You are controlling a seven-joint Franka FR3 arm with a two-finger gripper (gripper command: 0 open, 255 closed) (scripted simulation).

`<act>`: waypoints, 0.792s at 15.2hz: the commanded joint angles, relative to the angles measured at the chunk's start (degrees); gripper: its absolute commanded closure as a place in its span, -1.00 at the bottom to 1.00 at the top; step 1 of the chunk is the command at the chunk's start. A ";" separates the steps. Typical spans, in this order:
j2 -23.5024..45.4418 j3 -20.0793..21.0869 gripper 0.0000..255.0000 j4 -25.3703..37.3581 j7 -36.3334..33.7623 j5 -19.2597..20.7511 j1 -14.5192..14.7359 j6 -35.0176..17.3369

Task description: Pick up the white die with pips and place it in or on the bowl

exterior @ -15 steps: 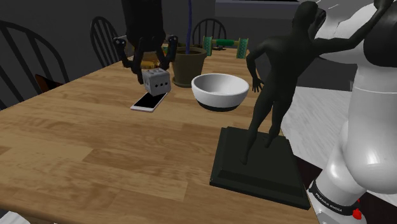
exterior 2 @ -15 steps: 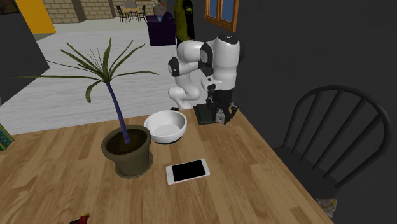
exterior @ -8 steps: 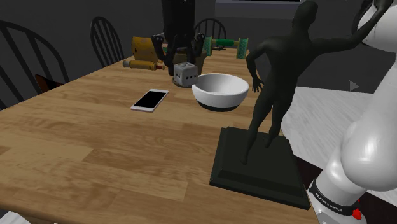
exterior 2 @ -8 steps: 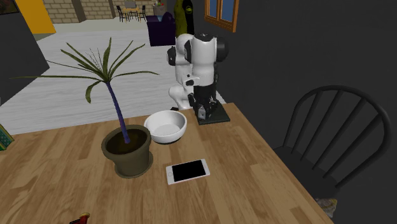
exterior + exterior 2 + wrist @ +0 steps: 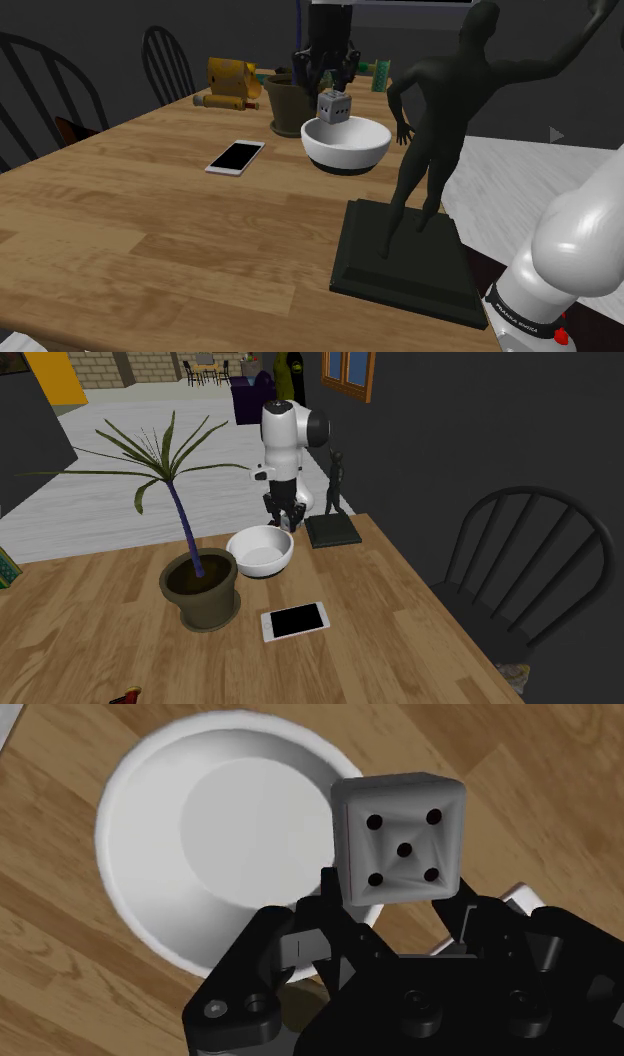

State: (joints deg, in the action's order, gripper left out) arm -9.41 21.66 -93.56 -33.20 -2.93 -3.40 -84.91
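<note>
The white-grey cube die with rounded edges and black pips shows its five-pip face to the wrist camera, four dots at the corners and one in the middle. In the shoulder view its faces look shaded grey and the pips are too small to count. It is clamped between the two black fingers of the all-black pincer, one finger pressed against each of two opposite sides, and it is held in the air over the round white bowl with a dark foot. In the wrist view the die hangs over the bowl's rim, partly above the pale hollow and partly above the wood beyond. In the shoulder view it sits just above the far rim, possibly clear of it, though the angle makes that hard to judge. The bowl stands on the light wooden surface, between a brown plant pot and a black human figurine on a dark square base, with a flat white-edged black phone lying nearby. In the second exterior view the white arm rises upright beyond the far edge, bends at the top, and drops its wrist straight down, so the pincer points downward at the bowl.
</note>
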 commanded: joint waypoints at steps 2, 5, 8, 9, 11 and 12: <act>-2.63 -3.06 1.00 -2.83 5.00 -0.40 -1.75 -0.23; -4.74 -6.04 1.00 -5.18 9.59 -0.38 -3.27 -0.40; -6.34 -8.58 1.00 -7.76 13.46 -0.14 -4.52 -1.29; -6.61 -8.59 1.00 -8.82 13.50 -0.19 -4.50 -2.09; -7.09 -8.60 1.00 -10.88 13.58 -0.29 -4.46 -3.66; -7.32 -8.60 1.00 -11.88 13.62 -0.34 -4.44 -4.45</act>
State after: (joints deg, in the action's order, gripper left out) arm -16.62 13.06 -104.52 -19.66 -3.25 -7.85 -88.52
